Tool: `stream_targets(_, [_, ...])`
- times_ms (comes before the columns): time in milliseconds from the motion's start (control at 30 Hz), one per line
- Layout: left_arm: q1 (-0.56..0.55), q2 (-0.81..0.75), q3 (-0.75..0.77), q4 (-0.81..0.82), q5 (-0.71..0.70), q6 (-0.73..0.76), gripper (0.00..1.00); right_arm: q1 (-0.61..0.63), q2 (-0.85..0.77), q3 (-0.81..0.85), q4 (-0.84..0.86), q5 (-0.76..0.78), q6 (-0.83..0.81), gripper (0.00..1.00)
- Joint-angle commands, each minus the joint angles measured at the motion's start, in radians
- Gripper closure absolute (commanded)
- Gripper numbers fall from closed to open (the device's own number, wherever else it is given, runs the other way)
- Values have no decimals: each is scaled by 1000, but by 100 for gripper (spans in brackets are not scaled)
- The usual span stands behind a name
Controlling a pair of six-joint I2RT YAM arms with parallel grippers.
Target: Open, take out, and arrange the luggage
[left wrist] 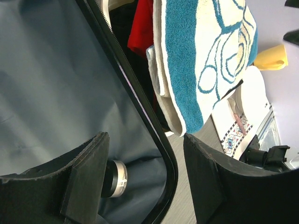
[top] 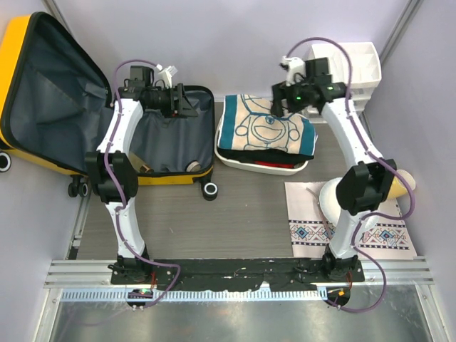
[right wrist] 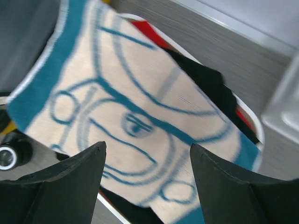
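The yellow luggage (top: 18, 50) lies open at the left, with its lid leaning back and its grey lining (top: 167, 139) showing. My left gripper (top: 192, 103) hovers open and empty over the right edge of the luggage base. In the left wrist view (left wrist: 145, 140) its jaws straddle the black zipper rim (left wrist: 140, 93). A small silver and black cylinder (left wrist: 114, 178) lies on the lining. My right gripper (top: 280, 101) is open and empty above a blue and cream cartoon towel (top: 267, 132). The towel also fills the right wrist view (right wrist: 140, 112) under the gripper (right wrist: 147, 147).
The towel tops a pile of red and black clothes in a white basin (top: 256, 169) right of the luggage. A white drawer organizer (top: 353, 64) stands at the back right. A patterned mat (top: 313, 231) lies at the front right, with white dishes on it and a yellow mug at its back right corner.
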Motion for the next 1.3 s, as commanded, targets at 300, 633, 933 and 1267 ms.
stream_targets(300, [32,-66,-52,-15,5,23,32,302,204,-80,77,186,-49,19])
stream_targets(633, [32,-52,-35,-4,11,11,32,176,177,-306,-12,139,-294,19])
stream_targets(933, [32,-26,-23,13,31,-20,32,-54,186,-284,-197,128,-670,19])
stream_targets(1267, [32,-51,-37,1,18,1,32,-210,105,-388,-320,119,-728,22])
